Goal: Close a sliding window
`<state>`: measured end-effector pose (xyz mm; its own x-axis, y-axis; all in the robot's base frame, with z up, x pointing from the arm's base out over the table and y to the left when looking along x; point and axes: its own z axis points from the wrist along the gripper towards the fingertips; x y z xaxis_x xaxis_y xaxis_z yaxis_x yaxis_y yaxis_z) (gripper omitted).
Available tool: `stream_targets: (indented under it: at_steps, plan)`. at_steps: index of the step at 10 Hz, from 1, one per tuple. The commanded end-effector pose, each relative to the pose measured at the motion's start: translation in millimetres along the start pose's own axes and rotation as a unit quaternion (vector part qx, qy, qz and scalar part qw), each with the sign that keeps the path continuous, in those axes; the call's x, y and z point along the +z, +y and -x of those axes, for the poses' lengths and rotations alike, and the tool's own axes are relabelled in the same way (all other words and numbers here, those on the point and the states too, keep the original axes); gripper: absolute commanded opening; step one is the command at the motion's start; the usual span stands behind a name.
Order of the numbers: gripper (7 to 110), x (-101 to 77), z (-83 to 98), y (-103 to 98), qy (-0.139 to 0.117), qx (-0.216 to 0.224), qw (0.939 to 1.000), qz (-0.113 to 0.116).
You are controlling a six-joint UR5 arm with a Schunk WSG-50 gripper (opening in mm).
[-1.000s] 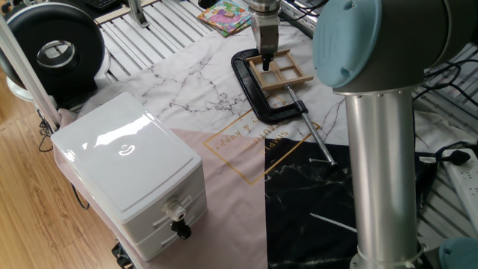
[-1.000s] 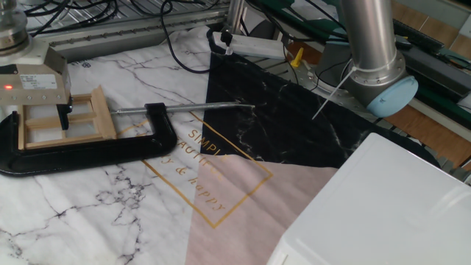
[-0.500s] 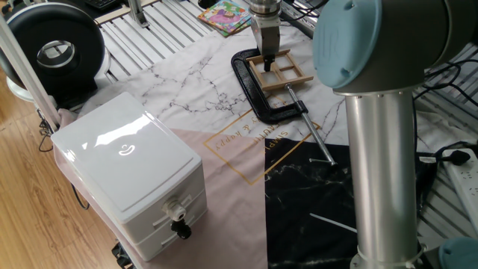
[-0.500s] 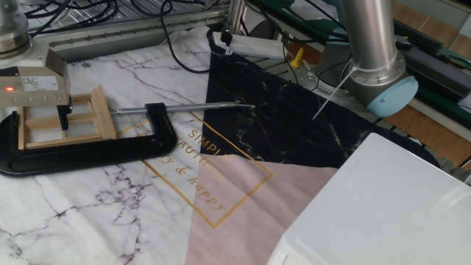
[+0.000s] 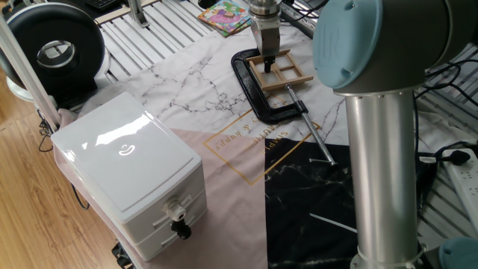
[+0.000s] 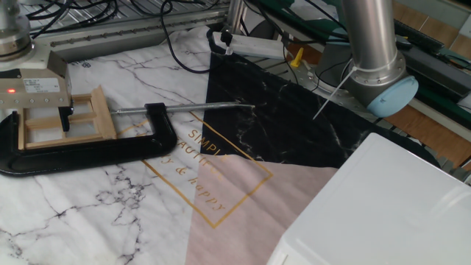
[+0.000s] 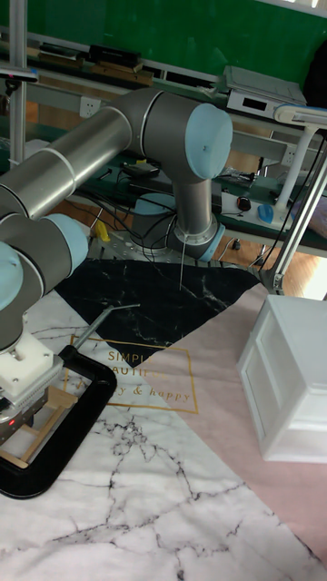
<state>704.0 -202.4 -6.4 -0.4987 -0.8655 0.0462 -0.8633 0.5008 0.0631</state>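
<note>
The sliding window [image 5: 282, 73] is a small light-wood frame with thin bars. It lies flat on the marble cloth, held in a black C-clamp [image 5: 252, 88]. My gripper [image 5: 267, 66] reaches straight down into the frame near its far end. In the other fixed view, the white gripper body hangs over the window [image 6: 81, 121] and one dark finger [image 6: 65, 118] sits among the bars. The second finger is hidden, so the jaw gap does not show. The tall fixed view has the gripper [image 7: 25, 410] above the window [image 7: 38, 434] at the lower left.
The clamp's silver screw rod [image 6: 199, 107] runs out across the cloth. A white drawer box [image 5: 127, 168] stands near the front left, with a black round device [image 5: 52, 46] behind it. A colourful picture card [image 5: 224, 15] lies at the back. The arm's grey column [image 5: 381, 149] rises at the right.
The gripper has come down slightly. Nothing else has moved.
</note>
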Motion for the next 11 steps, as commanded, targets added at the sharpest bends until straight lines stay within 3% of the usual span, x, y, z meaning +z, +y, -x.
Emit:
stream_targets:
  at_steps: [1,11]
  plan:
    - [107,0.7,0.9,-3.5,-0.004,0.0,1.0,-0.005]
    - [107,-1.1,-0.9,-18.9,0.001,-0.008,0.9995,-0.029]
